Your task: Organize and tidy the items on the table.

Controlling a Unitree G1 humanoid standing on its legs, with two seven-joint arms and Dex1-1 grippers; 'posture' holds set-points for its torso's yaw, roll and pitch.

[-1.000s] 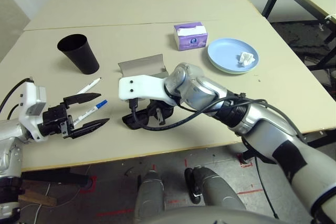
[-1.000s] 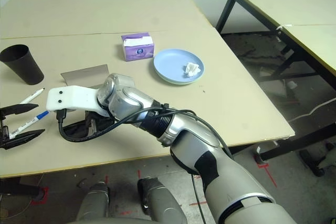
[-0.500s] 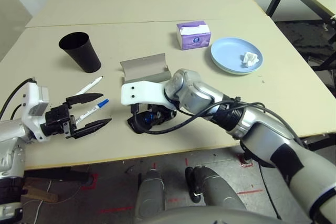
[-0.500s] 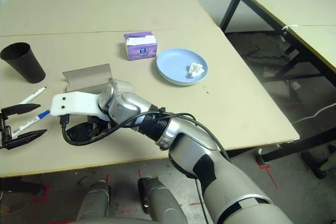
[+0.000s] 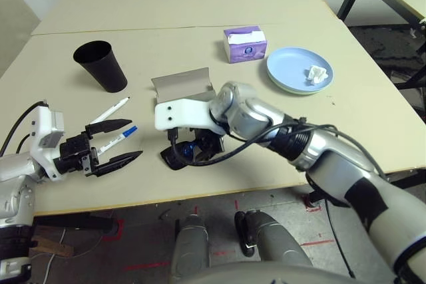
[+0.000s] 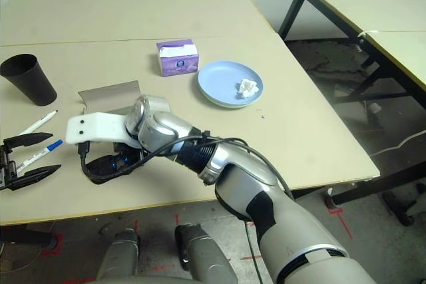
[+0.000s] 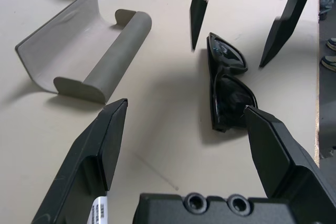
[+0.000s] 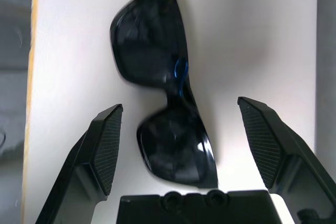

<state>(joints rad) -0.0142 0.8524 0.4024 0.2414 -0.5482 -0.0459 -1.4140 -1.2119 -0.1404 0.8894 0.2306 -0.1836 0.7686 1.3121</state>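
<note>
Your right gripper (image 8: pixel 176 153) hangs over the black sunglasses (image 8: pixel 160 85) with its fingers spread wide, one on each side of the frame and neither touching it; the glasses are released and lie flat on the desk (image 5: pixel 200 4). They sit close to the desk's near edge, roughly at its middle, and the bare strip between them and that edge is narrow.

Just behind them, toward the far edge, the grey glasses case (image 5: pixel 183 84) lies open with its curved lid raised. In the left wrist view a plain stretch of desk separates the case (image 7: pixel 84 51) from the sunglasses (image 7: pixel 228 85).

Your left gripper (image 5: pixel 112 142) hovers over the near left corner, also spread open and holding nothing. The blue-capped marker (image 5: pixel 120 136) lies between its two fingers, and the second white marker (image 5: pixel 112 108) lies just beyond it, both slanting toward the case. The black cup (image 5: pixel 100 66) stands upright farther back near the left edge.

A purple tissue box (image 5: pixel 245 44) stands past the case, near the seam (image 5: pixel 133 30) that crosses the desk. To its right, toward the right edge, the blue plate (image 5: pixel 298 70) carries the crumpled tissue (image 5: pixel 316 74).

Open room: everything beyond the seam is bare, and so is the near right part of the desk between the plate and the near edge, crossed only by your right forearm.
</note>
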